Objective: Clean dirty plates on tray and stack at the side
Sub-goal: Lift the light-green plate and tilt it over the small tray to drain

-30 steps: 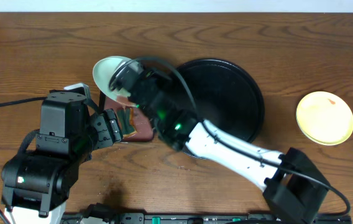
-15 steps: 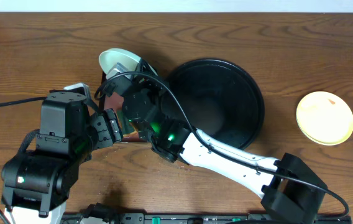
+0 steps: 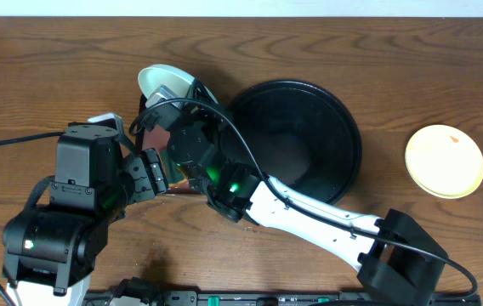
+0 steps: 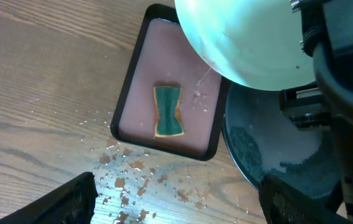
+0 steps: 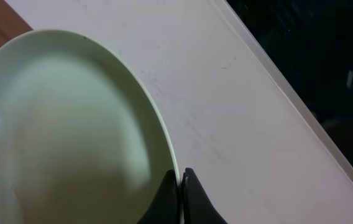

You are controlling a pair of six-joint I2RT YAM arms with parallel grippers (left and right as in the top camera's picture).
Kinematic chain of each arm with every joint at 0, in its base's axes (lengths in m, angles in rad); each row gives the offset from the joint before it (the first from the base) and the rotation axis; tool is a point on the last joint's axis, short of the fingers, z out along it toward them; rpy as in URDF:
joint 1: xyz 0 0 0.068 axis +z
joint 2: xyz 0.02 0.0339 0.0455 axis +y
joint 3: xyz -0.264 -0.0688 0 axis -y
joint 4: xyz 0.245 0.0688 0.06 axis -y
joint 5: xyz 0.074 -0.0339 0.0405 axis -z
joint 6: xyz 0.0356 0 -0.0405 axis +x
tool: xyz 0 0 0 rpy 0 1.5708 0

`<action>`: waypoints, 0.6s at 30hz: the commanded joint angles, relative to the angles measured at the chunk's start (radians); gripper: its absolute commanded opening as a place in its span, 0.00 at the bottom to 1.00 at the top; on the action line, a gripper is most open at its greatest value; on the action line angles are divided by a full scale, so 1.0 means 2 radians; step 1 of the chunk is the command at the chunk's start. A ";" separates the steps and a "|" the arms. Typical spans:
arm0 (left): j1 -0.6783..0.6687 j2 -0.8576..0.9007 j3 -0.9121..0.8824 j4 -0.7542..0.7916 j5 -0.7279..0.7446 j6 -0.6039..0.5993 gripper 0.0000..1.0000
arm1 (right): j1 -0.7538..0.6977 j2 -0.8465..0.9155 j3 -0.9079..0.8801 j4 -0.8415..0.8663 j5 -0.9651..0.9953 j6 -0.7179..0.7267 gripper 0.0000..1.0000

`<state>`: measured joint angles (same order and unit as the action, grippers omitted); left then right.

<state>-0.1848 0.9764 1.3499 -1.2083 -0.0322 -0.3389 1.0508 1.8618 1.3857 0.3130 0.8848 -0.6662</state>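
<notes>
My right gripper [image 5: 180, 185] is shut on the rim of a pale mint-blue plate [image 5: 71, 130] and holds it tilted above the far end of the maroon tray; it also shows in the overhead view [image 3: 163, 82] and the left wrist view [image 4: 238, 43]. A thin stream of water runs off it. The round black tray [image 3: 309, 136] lies just to the right, with no plate on it. The yellow plate [image 3: 444, 160] lies on the table at the far right. The second mint-blue plate is out of view. My left gripper [image 4: 176, 205] is open and empty, high over the table.
A rectangular maroon tray [image 4: 139, 81] holds shallow water and a green sponge [image 4: 168, 111]. Brown specks and drops [image 4: 139, 183] lie on the wood in front of it. The right arm [image 3: 309, 208] crosses the table's front.
The right gripper has turned and shifted slightly back and to the right, tipping the mint-blue plate more on edge. The left arm has not moved.
</notes>
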 commanded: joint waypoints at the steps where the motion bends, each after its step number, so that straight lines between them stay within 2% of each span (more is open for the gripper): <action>1: 0.002 0.001 0.007 -0.002 -0.001 0.003 0.84 | 0.002 -0.011 0.005 0.005 0.008 -0.002 0.01; 12: 0.002 0.001 0.007 -0.002 -0.001 0.003 0.84 | 0.001 -0.011 0.005 0.002 0.010 0.005 0.01; 16: 0.002 0.001 0.007 -0.002 -0.001 0.003 0.84 | -0.013 -0.011 0.005 -0.057 0.014 0.100 0.01; 18: 0.002 0.001 0.007 -0.002 -0.001 0.003 0.84 | -0.024 -0.011 0.005 -0.078 0.008 0.106 0.01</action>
<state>-0.1848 0.9764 1.3499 -1.2083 -0.0326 -0.3389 1.0370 1.8614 1.3876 0.1745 0.8902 -0.5655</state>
